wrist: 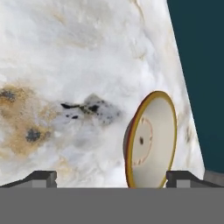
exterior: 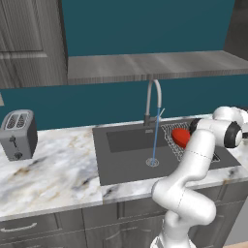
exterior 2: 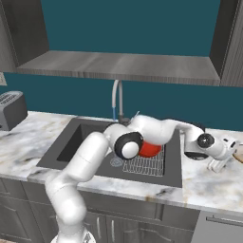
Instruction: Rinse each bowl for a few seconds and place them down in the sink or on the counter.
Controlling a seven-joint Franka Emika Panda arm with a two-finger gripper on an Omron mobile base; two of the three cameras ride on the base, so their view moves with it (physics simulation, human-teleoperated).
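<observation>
Red bowl in the sink basket, tan bowl on the counter under the open gripper.

The red bowl (exterior 2: 151,150) lay in the wire basket (exterior 2: 144,164) at the right of the sink (exterior: 121,162), where water ran from the faucet (exterior: 153,99). The gripper (wrist: 111,178) hung over the counter (wrist: 65,65) right of the sink, fingers spread wide, empty, the tan bowl (wrist: 151,140) between them, resting on the marble. A toaster (exterior: 18,134) stood far left.

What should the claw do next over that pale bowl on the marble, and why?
Probably ease down and shift toward the pale tan bowl before closing. The claw is wide open and holds nothing, and the bowl rests on the counter nearer one finger than the other. Water runs from the faucet into the sink, and the red bowl already sits in the wire basket.
</observation>
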